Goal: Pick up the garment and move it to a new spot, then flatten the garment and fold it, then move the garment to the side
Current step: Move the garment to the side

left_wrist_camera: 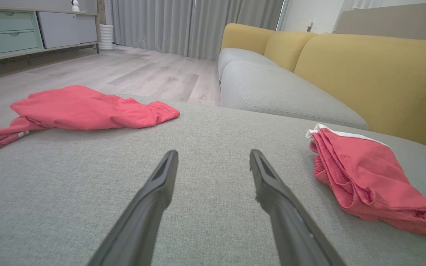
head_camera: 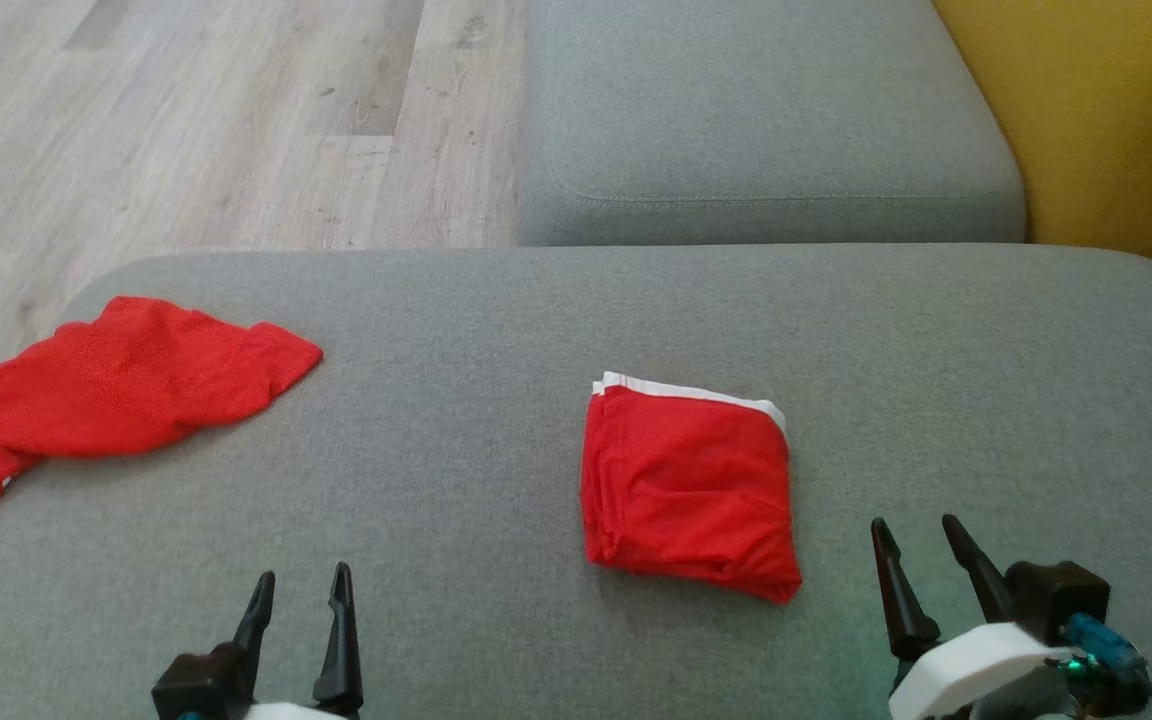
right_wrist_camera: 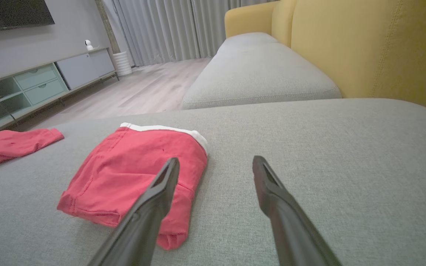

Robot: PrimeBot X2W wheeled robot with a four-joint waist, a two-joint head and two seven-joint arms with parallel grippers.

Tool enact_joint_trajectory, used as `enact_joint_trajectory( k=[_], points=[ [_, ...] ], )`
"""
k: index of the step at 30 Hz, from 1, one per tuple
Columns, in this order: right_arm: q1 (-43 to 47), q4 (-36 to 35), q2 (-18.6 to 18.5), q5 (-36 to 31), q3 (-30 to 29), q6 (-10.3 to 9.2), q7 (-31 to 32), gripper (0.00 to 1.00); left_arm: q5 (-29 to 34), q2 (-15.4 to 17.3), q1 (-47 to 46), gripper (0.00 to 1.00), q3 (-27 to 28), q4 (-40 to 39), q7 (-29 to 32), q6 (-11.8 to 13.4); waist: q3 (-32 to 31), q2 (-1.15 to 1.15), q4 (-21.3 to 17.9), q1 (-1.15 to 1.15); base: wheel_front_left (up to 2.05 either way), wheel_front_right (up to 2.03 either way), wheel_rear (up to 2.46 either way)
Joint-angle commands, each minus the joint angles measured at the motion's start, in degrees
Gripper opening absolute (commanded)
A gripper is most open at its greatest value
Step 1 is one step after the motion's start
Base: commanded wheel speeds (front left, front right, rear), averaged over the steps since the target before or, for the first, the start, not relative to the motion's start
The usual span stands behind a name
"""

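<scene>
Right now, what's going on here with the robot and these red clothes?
Nothing is being held. The robot's left hand and right hand are both open, low over the grey sofa cushion. A folded red garment with white trim lies near the right hand, not touching it. A crumpled red garment lies at the cushion's left edge.

Folded red garment [head_camera: 688, 485] centre; crumpled red garment [head_camera: 126, 380] left, perhaps overhanging.

Folded garment [head_camera: 688, 485]: on the cushion [head_camera: 496, 340], just left of my right gripper [head_camera: 912, 522].
Loose garment [head_camera: 126, 380]: at the cushion's left edge, well apart from it.
</scene>
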Motion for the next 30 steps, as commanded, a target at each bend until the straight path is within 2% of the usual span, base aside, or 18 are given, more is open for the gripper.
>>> enact_joint_trajectory(
  k=[1,6,11,19,25,30],
  points=[
    [-2.0,-1.4,-0.2,-0.5,1.1,0.39,0.1,1.0,0.7,0.8,-2.6,1.0,2.2,-1.8,-0.7,0.2,0.1,0.0,0.1,0.0,0.0,0.0,0.0],
    [-4.4,-0.5,-0.2,-2.0,0.1,0.39,2.0,1.0,1.3,0.6,-3.4,1.0,1.7,-2.9,-0.7,0.2,0.9,0.0,1.3,0.0,0.0,0.0,0.0],
    [-10.1,1.1,-0.2,-4.0,-1.3,0.39,7.3,1.0,2.2,0.6,-4.4,1.0,1.0,-4.6,-0.4,0.3,2.2,0.0,3.3,0.0,0.0,0.0,0.0],
    [-17.1,9.2,-0.2,-5.3,-3.5,0.39,16.3,1.0,3.2,0.0,-5.8,1.0,-0.4,-5.9,0.3,0.5,5.0,0.0,8.6,0.0,0.0,0.0,0.0],
    [-19.3,17.3,-0.2,-5.0,-6.3,0.39,17.5,1.0,3.3,0.0,-6.4,1.0,-0.4,-5.9,0.4,0.5,7.1,0.0,12.5,0.0,0.0,0.0,0.0],
    [-21.2,22.2,-0.2,-4.1,-6.4,0.39,16.3,1.0,3.3,0.3,-6.3,1.0,-0.2,-6.0,0.3,0.6,8.3,0.0,13.8,0.0,0.0,0.0,0.0]
  ],
)
